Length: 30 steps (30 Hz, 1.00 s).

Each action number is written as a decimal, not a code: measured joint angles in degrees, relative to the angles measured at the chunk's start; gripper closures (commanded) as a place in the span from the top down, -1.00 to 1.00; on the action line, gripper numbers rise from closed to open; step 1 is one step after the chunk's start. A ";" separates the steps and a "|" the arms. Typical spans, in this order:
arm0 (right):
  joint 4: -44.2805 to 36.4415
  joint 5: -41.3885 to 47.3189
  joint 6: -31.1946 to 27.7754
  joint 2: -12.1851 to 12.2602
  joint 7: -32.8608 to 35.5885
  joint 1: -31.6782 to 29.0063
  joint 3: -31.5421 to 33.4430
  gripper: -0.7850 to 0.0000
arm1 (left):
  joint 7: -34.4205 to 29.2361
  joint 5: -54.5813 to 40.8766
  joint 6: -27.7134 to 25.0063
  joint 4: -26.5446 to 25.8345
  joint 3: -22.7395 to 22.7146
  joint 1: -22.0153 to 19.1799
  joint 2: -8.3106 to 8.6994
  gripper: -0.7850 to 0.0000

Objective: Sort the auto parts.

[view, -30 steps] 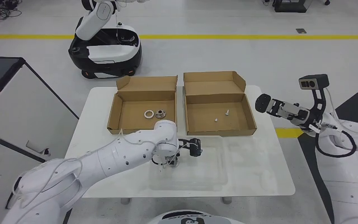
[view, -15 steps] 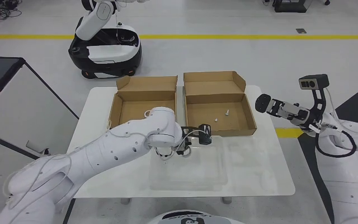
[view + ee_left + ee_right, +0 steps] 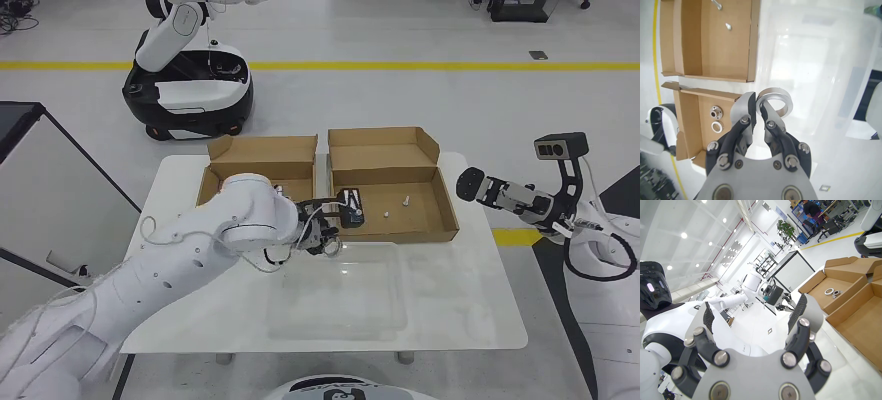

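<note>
1. Done so far: left box [image 3: 704,132] holds a white ring [image 3: 717,126] and a flanged hub [image 3: 716,113]. Right box [image 3: 721,53] holds two small screws [image 3: 728,26], [image 3: 717,4].
2. In hand: left claw [image 3: 758,106] is nearly closed, pinching the wall of a metal ring [image 3: 775,91], one finger inside and one outside. The ring is off the worktop [image 3: 470,290], by the near walls of the boxes, close to the gap between them.
3. Right claw [image 3: 753,309] is wide open and empty, parked beyond the worktop's right edge.
4. Left to do: drop the ring. Probably in the left box, since that one has the ring-type parts. The clear tray [image 3: 340,290] looks empty, so this may be the last part.
5. Hard to tell:
   - In the top view the left arm covers part of the left box.
   - Glare on the tray could hide small parts.
   - Can't tell whether the ring is over a box wall or the tray rim.
</note>
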 measured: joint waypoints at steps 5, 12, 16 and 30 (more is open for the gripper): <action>0.00 0.00 0.00 0.00 0.00 0.00 0.00 1.00 | 12.15 -6.81 -6.13 2.50 -8.79 6.30 2.37 -1.00; 0.00 0.00 0.00 0.00 0.00 0.00 0.00 1.00 | 26.43 -16.82 -16.67 7.95 -15.33 11.98 3.58 -1.00; 0.00 0.00 0.00 0.00 0.00 0.00 0.00 1.00 | 33.62 -23.31 -22.94 11.63 -16.69 13.24 3.42 -1.00; 0.00 0.00 0.00 0.00 0.00 0.00 0.00 1.00 | 53.65 -31.14 -29.37 9.79 -17.81 15.63 2.65 -1.00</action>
